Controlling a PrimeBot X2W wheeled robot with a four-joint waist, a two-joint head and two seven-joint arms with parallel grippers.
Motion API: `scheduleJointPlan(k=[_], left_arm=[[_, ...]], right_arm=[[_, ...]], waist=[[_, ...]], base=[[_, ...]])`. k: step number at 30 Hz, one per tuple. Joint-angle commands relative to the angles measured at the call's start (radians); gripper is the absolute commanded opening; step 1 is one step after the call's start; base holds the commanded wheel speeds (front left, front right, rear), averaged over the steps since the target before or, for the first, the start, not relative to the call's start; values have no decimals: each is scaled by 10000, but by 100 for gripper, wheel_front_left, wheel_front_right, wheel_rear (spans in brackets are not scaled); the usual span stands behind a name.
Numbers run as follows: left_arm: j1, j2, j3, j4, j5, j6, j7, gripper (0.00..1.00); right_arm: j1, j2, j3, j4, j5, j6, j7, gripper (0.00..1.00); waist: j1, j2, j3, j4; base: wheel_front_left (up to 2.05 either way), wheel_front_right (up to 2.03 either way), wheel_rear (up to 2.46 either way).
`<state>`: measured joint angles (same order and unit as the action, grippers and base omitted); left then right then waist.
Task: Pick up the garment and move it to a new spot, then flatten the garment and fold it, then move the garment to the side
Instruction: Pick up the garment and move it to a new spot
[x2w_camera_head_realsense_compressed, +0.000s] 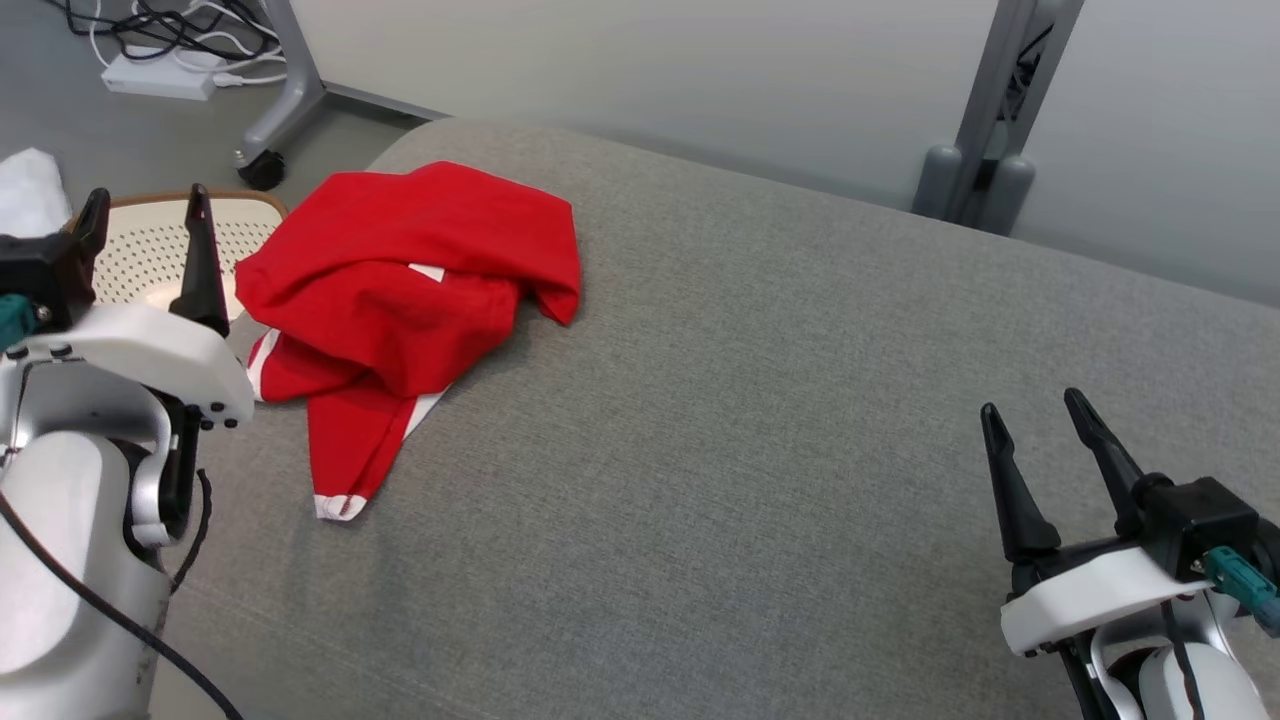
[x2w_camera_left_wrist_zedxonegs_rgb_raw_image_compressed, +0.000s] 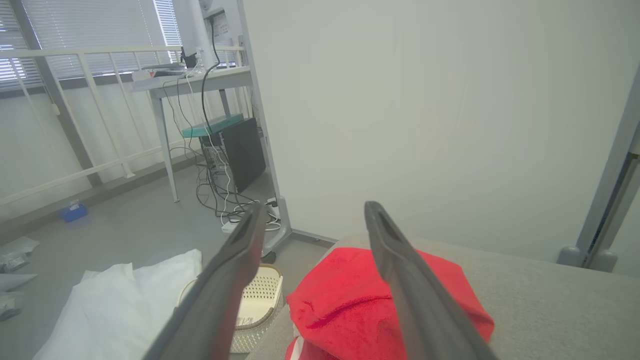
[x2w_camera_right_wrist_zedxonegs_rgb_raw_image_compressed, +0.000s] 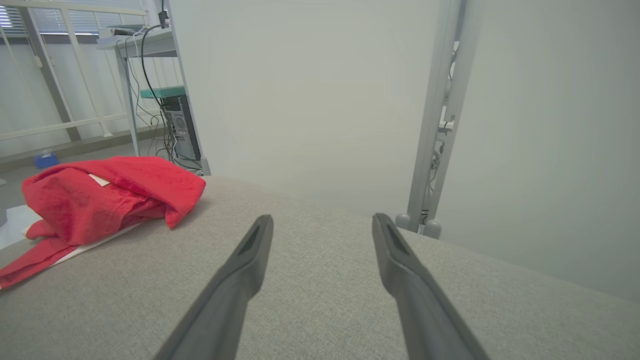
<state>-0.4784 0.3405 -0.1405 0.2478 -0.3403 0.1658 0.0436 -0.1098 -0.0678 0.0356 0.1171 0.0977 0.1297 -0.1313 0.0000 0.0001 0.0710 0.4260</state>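
- Both end effectors spread, nothing held: left end effector (x2w_camera_head_realsense_compressed: 148, 193) just beside the garment, right end effector (x2w_camera_head_realsense_compressed: 1032, 403) well apart from it.
- Red garment (x2w_camera_head_realsense_compressed: 410, 280) lies crumpled at the worktop's (x2w_camera_head_realsense_compressed: 750, 400) far-left corner, near the edge.
- Risk: if you pinch just one layer, it'll likely drag or slip off toward the basket (x2w_camera_head_realsense_compressed: 250, 203).

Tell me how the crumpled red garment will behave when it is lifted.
The red garment lies in soft, overlapping folds, so it will probably go limp and drape from wherever it is pinched. Its loose white-trimmed end will likely trail behind. The cloth looks thin, so probably light.
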Motion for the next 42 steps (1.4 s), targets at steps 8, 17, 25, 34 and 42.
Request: scheduleJointPlan(k=[8,17,25,34,42], left_arm=[[-1654,211,263,3097,-800,-682,933,100],[-3187,230,1274,7975,-2240,-1275,676,49],[-3844,717,1041,8218,-1647,-888,-1469,0],[-3761,895,472,5492,-845,-519,-2945,0],[-1238,607,602,2310,-948,154,-2968,100]], right_arm=[[-649,-415,160,-391,-17,19,300,100],[-1356,-926,223,-924,63,18,567,100],[-1100,-729,19,-695,53,18,435,100],[-678,-363,-343,-754,-7,18,160,100],[-273,-147,-436,-759,47,18,80,100]], waist=[[0,-1,1284,-1067],[0,-1,2990,-1813],[0,-1,2384,-1780],[0,-1,1200,-1716],[0,-1,425,-1553]], base=[[0,0,0],[0,0,0],[0,0,0],[0,0,0],[0,0,0]])
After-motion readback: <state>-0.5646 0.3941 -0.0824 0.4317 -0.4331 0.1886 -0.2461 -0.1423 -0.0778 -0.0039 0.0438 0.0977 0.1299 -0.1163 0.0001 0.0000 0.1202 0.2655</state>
